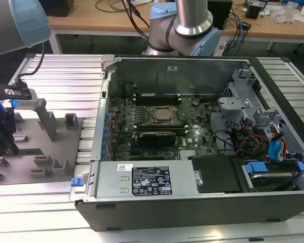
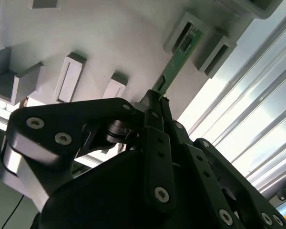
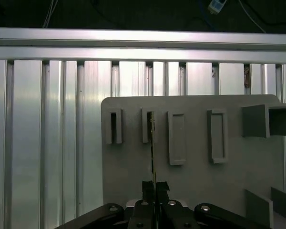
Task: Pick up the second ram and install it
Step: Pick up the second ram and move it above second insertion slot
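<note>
I read the gripper (image 2: pixel 155 98) as pressed together on the second ram (image 2: pixel 178 62), pinching its near end. The green stick's far end is held clear above a slot of the grey fixture plate (image 2: pixel 109 33), which lies on the slotted aluminium table (image 3: pixel 38 143). The open computer chassis (image 1: pixel 142 210) is well apart, toward the exterior view's right.

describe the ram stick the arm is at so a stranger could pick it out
Find the grey plate on the aluminium rails, at the exterior view's left of the open case. The ram is held on edge above the plate, one end over a raised grey holder, the other between the jaws of the gripper. It alone is green; neighbouring holders are bare grey.
</note>
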`<action>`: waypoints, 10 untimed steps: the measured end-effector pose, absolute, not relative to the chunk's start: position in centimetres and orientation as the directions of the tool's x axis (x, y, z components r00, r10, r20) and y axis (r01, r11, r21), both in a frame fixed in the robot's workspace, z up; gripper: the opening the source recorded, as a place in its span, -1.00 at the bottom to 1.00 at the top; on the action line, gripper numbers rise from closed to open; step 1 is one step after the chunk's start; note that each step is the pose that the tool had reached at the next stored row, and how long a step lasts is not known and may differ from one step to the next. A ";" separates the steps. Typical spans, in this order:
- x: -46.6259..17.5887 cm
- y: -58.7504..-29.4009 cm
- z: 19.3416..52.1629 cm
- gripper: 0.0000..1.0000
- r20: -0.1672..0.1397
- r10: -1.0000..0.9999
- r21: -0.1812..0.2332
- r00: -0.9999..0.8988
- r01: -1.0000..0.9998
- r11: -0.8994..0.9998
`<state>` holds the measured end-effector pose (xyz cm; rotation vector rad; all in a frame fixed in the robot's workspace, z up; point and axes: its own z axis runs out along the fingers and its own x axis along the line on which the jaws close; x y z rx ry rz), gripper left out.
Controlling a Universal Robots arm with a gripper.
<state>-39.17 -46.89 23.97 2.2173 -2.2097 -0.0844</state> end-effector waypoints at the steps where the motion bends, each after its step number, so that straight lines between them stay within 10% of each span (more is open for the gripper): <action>1: -39.2 -46.9 24.3 -0.73 -0.031 -1.000 0.045 0.003 -0.999 -0.004; 10: -39.2 -46.9 26.1 -0.73 -0.031 -1.000 0.045 0.003 -0.999 -0.004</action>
